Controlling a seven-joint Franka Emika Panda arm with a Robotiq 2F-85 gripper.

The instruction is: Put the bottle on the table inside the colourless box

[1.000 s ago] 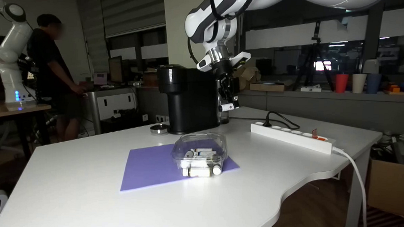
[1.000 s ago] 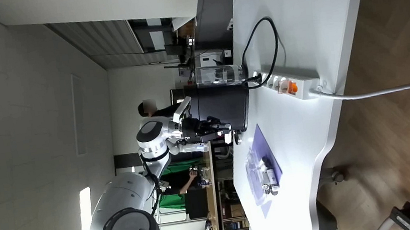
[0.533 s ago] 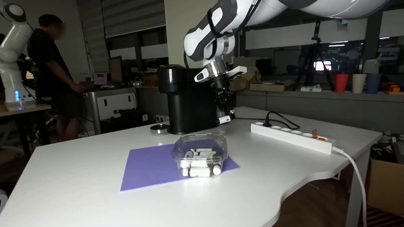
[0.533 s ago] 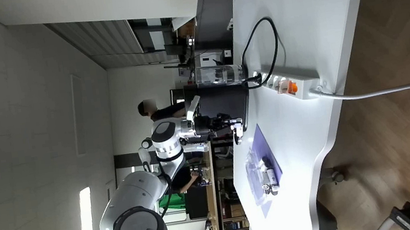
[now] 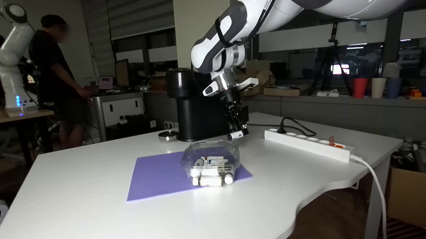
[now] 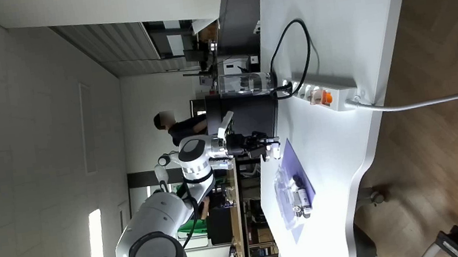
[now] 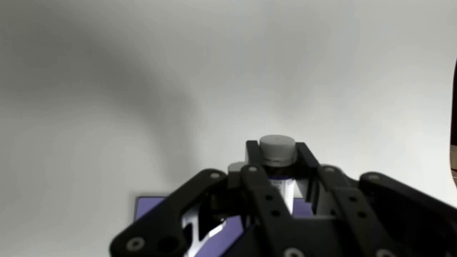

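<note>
The bottle (image 5: pixel 235 135) hangs in the air, a little tilted, and the gripper (image 7: pixel 278 151) is closed around it, as narrow as the bottle permits. It is near the colourless box (image 5: pixel 193 153), but not yet over it. The box stands on the purple mat (image 5: pixel 155 178). I judge that the carrying step is in hand; next, the gripper should move above the box, descend, then release gently.

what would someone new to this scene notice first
Probably the purple mat on the white table and, at the mat's edge, the see-through box with small bottles inside. Next, the gripper pinching another bottle above the table. A bulky black machine stands behind the gripper in an exterior view.
</note>
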